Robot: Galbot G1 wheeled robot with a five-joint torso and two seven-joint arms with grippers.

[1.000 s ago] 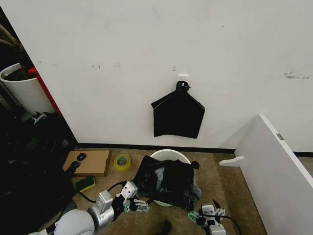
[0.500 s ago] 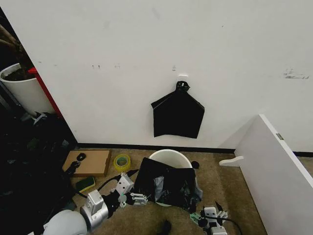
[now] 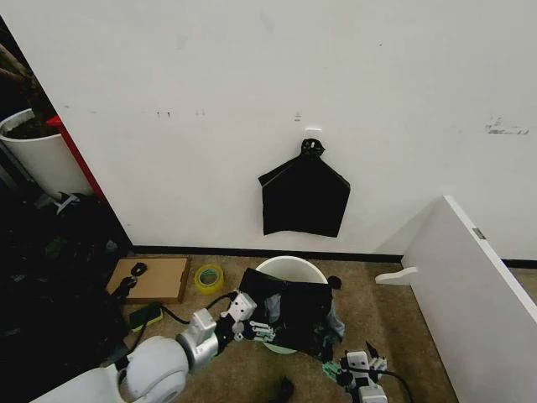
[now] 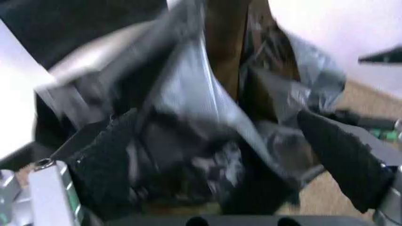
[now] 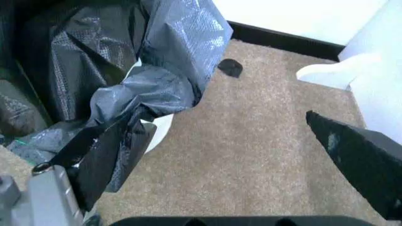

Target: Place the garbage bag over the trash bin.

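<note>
the left claw (image 3: 262, 329) sits low in the middle of the head view, its fingers (image 4: 103, 172) spread wide with the crinkled garbage bag (image 3: 294, 315) bunched between them, right at the bag's left edge. the right claw (image 3: 359, 367) is at the bottom edge, a little right of the middle, wide open and just beside the bag's lower right corner, holding nothing. the bag lies draped over the front of the trash bin (image 3: 291, 267), whose white back rim peeks out above it on the brown carpet floor (image 3: 382, 315).
</note>
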